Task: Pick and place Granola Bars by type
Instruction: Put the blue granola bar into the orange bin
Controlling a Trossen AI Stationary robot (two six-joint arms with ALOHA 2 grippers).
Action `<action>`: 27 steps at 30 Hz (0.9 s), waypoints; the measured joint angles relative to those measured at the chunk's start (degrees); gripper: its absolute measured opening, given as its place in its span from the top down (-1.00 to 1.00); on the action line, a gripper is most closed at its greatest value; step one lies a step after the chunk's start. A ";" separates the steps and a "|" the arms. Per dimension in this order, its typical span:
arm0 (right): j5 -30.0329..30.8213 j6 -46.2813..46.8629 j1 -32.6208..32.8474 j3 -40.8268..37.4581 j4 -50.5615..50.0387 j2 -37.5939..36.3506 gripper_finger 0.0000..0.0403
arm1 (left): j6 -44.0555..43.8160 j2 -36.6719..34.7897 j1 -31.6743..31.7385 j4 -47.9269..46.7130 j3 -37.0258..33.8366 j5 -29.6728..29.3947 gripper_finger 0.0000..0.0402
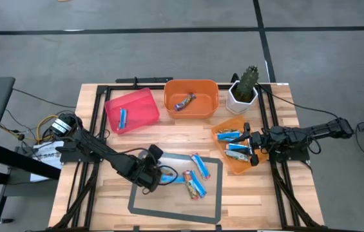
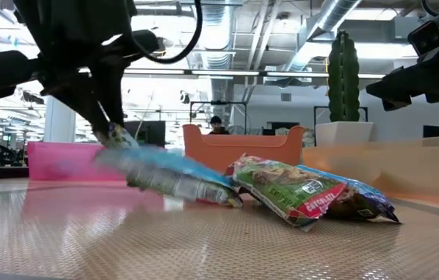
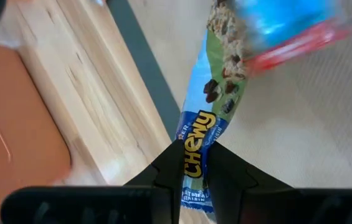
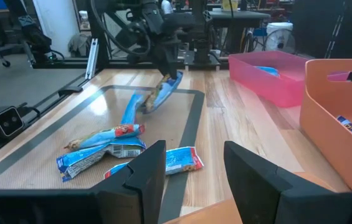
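My left gripper [image 1: 154, 174] is over the grey mat's [image 1: 212, 201] left part, shut on a blue granola bar [image 3: 208, 106] printed "Chewy". Several other blue bars lie flat on the mat [image 1: 200, 165] [image 1: 194, 185], seen close in the low view [image 2: 289, 190]. More blue bars rest in a flat orange tray [image 1: 228, 158] at the right. My right gripper [image 4: 194, 165] hovers open over that tray, touching nothing. One blue bar [image 1: 122, 116] lies in the pink bin [image 1: 140, 102], and one brown bar [image 1: 185, 101] in the orange bin [image 1: 206, 107]. My left gripper pinches the blue bar's near end [image 3: 193, 163] between its two fingers, which lie across the bar. The fingers come slanting down from the table's left. The bar tilts downward from the fingers [image 2: 113, 134], with its far end [image 2: 225, 198] low at the mat beside the other bars.
A cactus in a white pot [image 1: 245, 90] stands at the far right corner beside the orange bin. Black frame rails run along the table's left and right sides. Bare wood lies between the bins and the mat.
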 joint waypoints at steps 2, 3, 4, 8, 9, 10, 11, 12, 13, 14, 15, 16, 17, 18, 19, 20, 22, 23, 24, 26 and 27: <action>0.00 -0.01 0.02 0.00 0.00 0.00 0.23 | -1.48 0.00 0.04 -1.74 0.00 -0.01 0.74; -0.01 -0.01 0.02 0.00 0.00 0.00 0.23 | -2.07 0.00 0.20 -2.54 0.00 -0.01 0.74; 0.00 0.00 0.02 0.00 0.00 0.00 0.23 | -2.72 0.00 0.35 -3.22 0.02 0.01 0.74; 0.00 -0.02 0.02 0.00 0.00 0.00 0.23 | -4.66 0.00 1.39 -5.14 0.02 -0.05 0.74; 0.00 -0.01 0.01 0.00 0.00 0.00 0.23 | -5.05 0.00 1.68 -5.38 0.04 -0.15 0.74; 0.00 0.00 0.02 0.00 0.00 0.00 0.23 | -5.38 0.00 2.01 -5.48 0.04 -0.42 0.74; 0.00 -0.02 0.02 0.00 0.00 0.00 0.23 | -5.68 0.00 2.38 -5.51 0.04 -0.68 0.74; 0.00 -0.02 0.02 0.00 0.00 0.00 0.23 | -5.99 0.00 2.74 -5.49 0.04 -1.01 0.74; -0.02 0.00 0.02 0.00 0.00 0.00 0.23 | -6.14 0.00 3.14 -5.47 0.04 -1.44 0.74; 0.00 0.00 0.02 0.00 0.00 0.00 0.23 | -6.30 0.00 3.49 -5.45 0.04 -1.90 0.74; 0.00 0.00 0.01 0.00 0.00 0.00 0.23 | -6.66 0.00 3.88 -5.43 0.04 -2.51 0.74; 0.00 0.00 0.01 0.00 0.00 0.00 0.23 | -7.27 0.00 4.35 -5.34 0.04 -3.24 0.74; -0.02 -0.01 0.01 0.00 0.00 0.00 0.23 | -7.87 0.00 4.88 -5.06 0.04 -4.01 0.74; 0.00 0.00 0.00 0.00 0.00 0.00 0.23 | -8.60 0.00 5.38 -4.72 0.04 -4.75 0.74; 0.00 0.00 0.02 0.00 0.00 0.00 0.23 | -9.31 0.00 5.94 -4.32 0.04 -5.50 0.74; 0.00 0.00 0.01 0.00 0.00 0.00 0.23 | -10.16 0.00 6.49 -3.90 0.04 -6.19 0.74; 0.00 -0.02 0.00 0.00 0.00 0.00 0.23 | -11.88 0.00 7.68 -2.88 0.04 -7.11 0.74; 0.00 -0.01 0.02 0.00 0.00 0.00 0.23 | -12.54 0.00 8.25 -2.40 0.04 -7.53 0.74; 0.00 0.00 0.02 0.00 0.00 0.00 0.23 | -13.29 0.00 8.86 -1.77 0.04 -7.90 0.74; 0.00 0.00 0.02 0.00 0.00 0.00 0.23 | -14.38 0.00 10.03 0.05 0.04 -9.30 0.74; 0.00 0.00 0.00 0.00 0.00 0.00 0.23 | -14.78 0.00 10.65 1.18 0.04 -10.09 0.74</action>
